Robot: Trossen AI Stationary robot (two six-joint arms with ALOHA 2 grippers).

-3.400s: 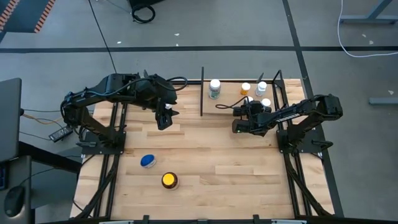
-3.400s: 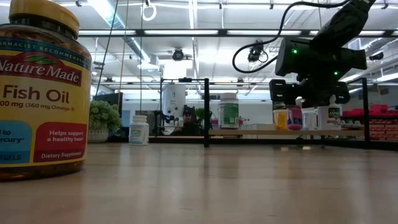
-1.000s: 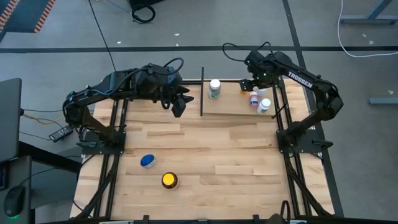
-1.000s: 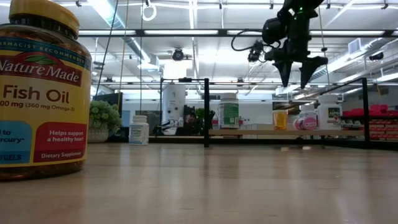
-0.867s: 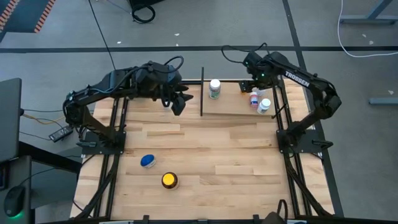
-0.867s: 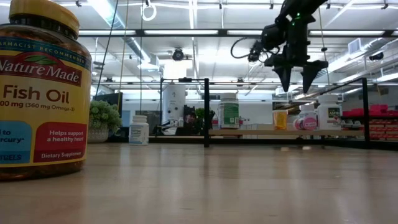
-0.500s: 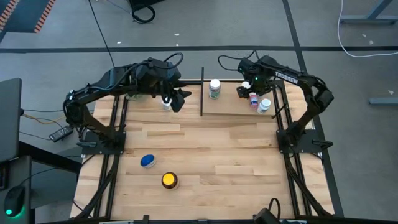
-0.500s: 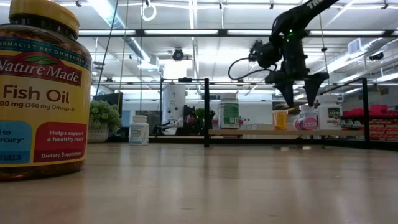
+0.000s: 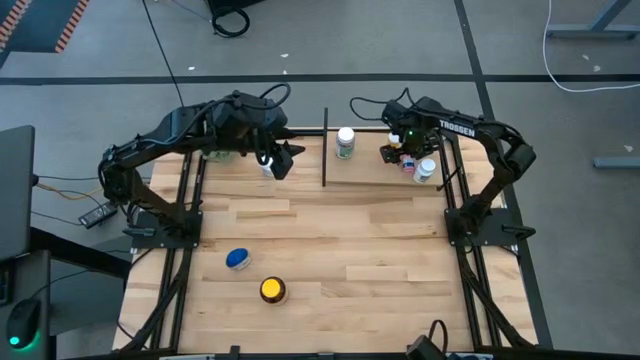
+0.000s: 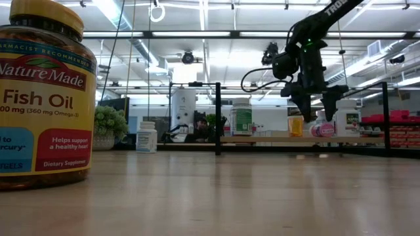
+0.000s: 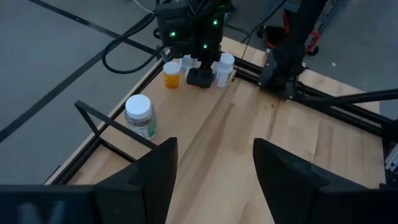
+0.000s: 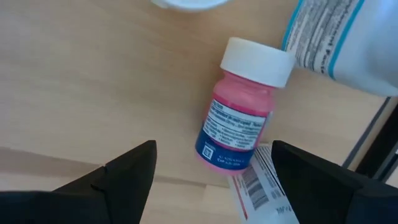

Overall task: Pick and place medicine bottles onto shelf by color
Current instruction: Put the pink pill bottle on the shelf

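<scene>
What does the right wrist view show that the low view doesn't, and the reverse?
Only the right wrist view shows the pink bottle lying on its side on the shelf, between that arm's spread fingers. Only the low view shows the big fish oil bottle up front, the plant, and the right gripper hanging over the shelf. Both show the pink bottle and a neighbouring white bottle.

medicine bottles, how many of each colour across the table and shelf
white bottles: 3
green-labelled bottle: 1
orange bottle: 1
pink bottle: 1
blue-lidded bottle: 1
amber bottle with yellow lid: 1
total: 8
</scene>
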